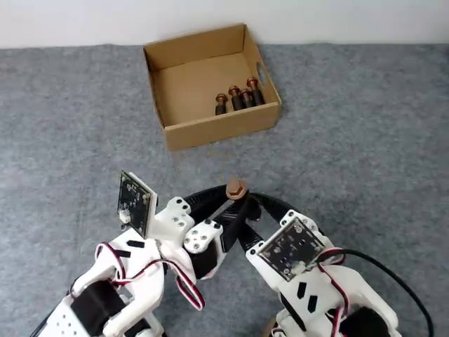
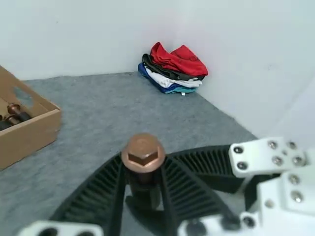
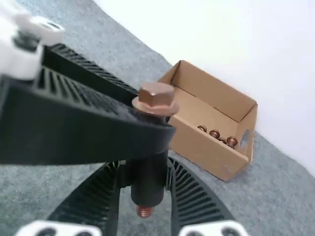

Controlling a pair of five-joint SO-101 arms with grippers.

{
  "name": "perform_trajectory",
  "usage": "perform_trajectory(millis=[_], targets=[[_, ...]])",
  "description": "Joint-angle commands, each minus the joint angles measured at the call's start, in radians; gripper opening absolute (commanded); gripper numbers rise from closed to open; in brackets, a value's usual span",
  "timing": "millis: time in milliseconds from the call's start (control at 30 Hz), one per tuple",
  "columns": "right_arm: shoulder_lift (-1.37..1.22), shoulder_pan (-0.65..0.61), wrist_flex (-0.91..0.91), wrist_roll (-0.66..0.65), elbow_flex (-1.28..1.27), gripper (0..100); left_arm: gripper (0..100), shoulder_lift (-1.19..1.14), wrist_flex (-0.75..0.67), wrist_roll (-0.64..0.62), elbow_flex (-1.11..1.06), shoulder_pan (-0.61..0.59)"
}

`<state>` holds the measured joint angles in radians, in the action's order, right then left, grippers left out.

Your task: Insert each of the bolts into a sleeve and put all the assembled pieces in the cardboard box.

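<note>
A copper bolt (image 1: 236,188) stands upright in a black sleeve (image 3: 147,179), and its tip pokes out below. Both grippers meet on this piece, in front of the cardboard box (image 1: 210,130). My left gripper (image 2: 142,172) is shut on the bolt just under its hexagonal head (image 2: 142,151). My right gripper (image 3: 147,177) is shut on the sleeve lower down. In the high view the left gripper (image 1: 228,205) comes from the left and the right gripper (image 1: 245,205) from the right. Several assembled pieces (image 1: 238,97) lie in the box's right half.
Grey carpet (image 1: 365,140) covers the table. The box (image 3: 211,147) has a hand slot in its right wall and lies a short way beyond the grippers. A pile of folded clothes (image 2: 172,69) rests in the far corner by the white wall.
</note>
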<state>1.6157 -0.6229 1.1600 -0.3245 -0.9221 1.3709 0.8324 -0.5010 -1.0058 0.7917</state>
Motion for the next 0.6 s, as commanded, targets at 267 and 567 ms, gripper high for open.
perform_trajectory(millis=[267,567], targets=[[0.004,0.004,-0.015,-0.008,0.021,0.8,22,0.005,0.11,0.031,0.03,0.028],[0.005,0.111,-0.015,-0.003,0.025,0.9,22,-0.003,0.126,0.087,0.137,-0.144]])
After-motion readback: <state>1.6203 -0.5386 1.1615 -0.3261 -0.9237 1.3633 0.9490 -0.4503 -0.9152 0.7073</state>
